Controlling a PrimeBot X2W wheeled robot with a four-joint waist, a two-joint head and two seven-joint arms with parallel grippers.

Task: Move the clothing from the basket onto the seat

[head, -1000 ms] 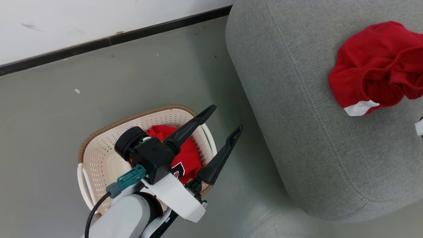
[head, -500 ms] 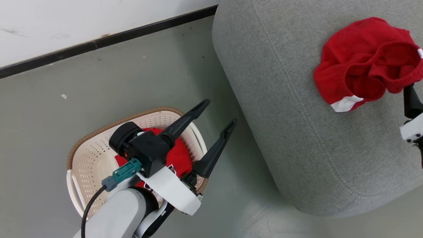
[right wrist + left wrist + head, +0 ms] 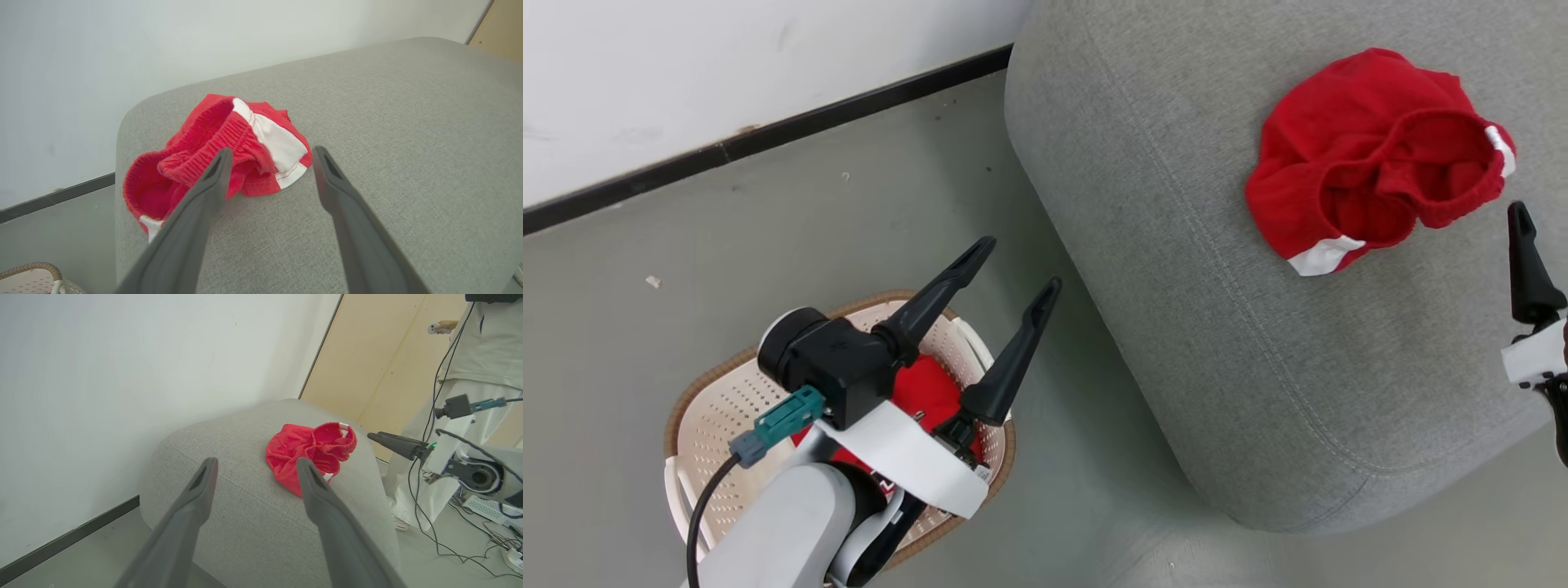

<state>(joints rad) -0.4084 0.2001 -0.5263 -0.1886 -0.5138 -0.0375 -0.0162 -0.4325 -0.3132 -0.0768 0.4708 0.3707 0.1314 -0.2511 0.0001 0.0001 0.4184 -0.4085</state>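
Observation:
One bright red garment (image 3: 1372, 155) with a white trim band lies crumpled on the grey seat (image 3: 1176, 286), nothing holding it. Another red garment (image 3: 927, 392) lies in the cream perforated basket (image 3: 715, 404) on the floor, mostly hidden under my left arm. My left gripper (image 3: 1019, 263) hangs open and empty above the basket's far rim, pointing toward the seat (image 3: 245, 506). My right gripper (image 3: 271, 151) is open and empty just short of the garment (image 3: 245, 139) on the seat (image 3: 408, 122). One right finger (image 3: 1521, 261) shows at the head view's right edge.
A white wall with a black baseboard (image 3: 768, 139) runs behind the basket and the seat. A person (image 3: 482, 355) stands beyond the seat holding a controller, with cables (image 3: 470, 539) on the floor nearby. The basket's rim (image 3: 28, 269) shows low left in the right wrist view.
The head camera has swung, shifting the whole picture left. My right gripper's finger has come into view at the right edge, apart from the garment. The left gripper stays open over the basket.

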